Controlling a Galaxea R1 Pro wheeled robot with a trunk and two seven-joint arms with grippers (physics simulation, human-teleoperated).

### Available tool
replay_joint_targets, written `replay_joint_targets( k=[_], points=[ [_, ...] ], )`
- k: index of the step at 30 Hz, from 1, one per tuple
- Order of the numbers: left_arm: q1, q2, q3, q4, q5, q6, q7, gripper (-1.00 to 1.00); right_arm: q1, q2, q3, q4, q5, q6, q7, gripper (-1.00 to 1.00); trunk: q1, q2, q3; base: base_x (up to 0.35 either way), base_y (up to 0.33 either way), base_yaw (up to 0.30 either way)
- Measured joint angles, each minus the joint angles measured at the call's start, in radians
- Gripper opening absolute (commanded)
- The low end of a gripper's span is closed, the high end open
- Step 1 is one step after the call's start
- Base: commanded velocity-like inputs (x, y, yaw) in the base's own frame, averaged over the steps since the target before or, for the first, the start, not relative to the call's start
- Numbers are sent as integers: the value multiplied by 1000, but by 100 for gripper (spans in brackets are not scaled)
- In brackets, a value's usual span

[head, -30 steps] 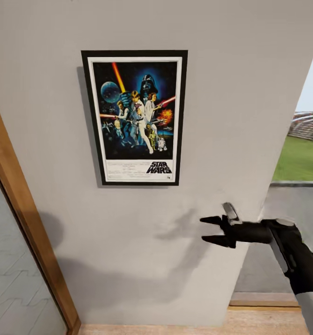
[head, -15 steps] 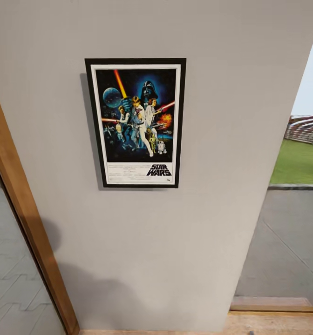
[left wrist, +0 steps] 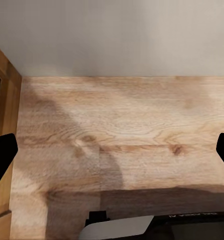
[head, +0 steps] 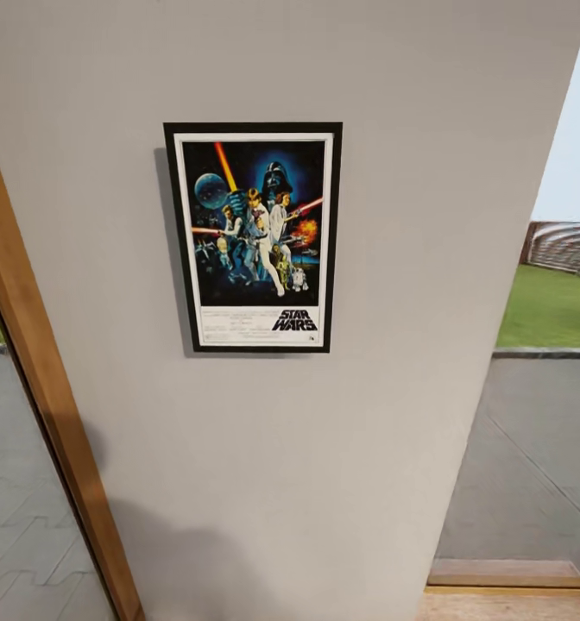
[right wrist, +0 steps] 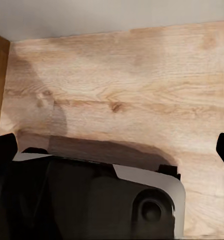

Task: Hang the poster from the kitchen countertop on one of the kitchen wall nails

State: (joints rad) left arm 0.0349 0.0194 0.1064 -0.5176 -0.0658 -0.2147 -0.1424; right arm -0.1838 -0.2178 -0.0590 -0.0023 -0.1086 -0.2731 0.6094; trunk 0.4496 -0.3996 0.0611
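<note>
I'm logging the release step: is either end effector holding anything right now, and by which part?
Nothing is held. The poster hangs on the wall. Both wrist views show widely spread fingertips with only wooden floor between them.

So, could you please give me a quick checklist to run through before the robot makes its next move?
1. Poster up on the wall: ok, flat against it, well above the floor.
2. Poster level: ok, edges look upright and square.
3. Poster free of any gripper: ok, nothing touches it in the head view.
4. Nail holding it: cannot tell, hidden behind the frame.
5. Left gripper empty: ok, fingers spread wide over bare wooden floor.
6. Right gripper empty: ok, fingers apart, nothing between them, pointing down over the robot's own base.
</note>
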Motion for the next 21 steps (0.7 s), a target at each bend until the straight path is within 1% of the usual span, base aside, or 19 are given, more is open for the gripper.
replay_joint_targets(
  k=[1,2,4,6,9,11,16,21],
  points=[
    [0,0,0,0,0,0,0,100,0,0,-1,0,0,0,-1,100,0,0,2,0,0,12],
    [0,0,0,0,0,0,0,100,0,7,-1,5,0,1,-44,100,0,0,3,0,0,23],
    [0,0,0,0,0,0,0,100,0,18,-2,9,-1,2,-98,100,0,0,6,0,0,24],
    [0,0,0,0,0,0,0,100,0,39,-3,12,-3,3,-195,100,0,0,8,0,0,12],
    [0,0,0,0,-1,0,0,100,0,63,-3,13,-1,4,-249,100,0,0,9,0,0,7],
    [0,0,-1,0,-1,0,0,100,0,89,-4,14,2,4,-293,100,0,0,10,0,0,2],
    [0,0,-3,0,-1,0,-1,100,0,97,-5,13,2,3,-312,100,0,0,10,0,0,1],
    [0,-1,-5,0,-1,0,-1,100,0,100,-4,13,3,3,-317,100,0,0,10,0,0,0]
  ],
)
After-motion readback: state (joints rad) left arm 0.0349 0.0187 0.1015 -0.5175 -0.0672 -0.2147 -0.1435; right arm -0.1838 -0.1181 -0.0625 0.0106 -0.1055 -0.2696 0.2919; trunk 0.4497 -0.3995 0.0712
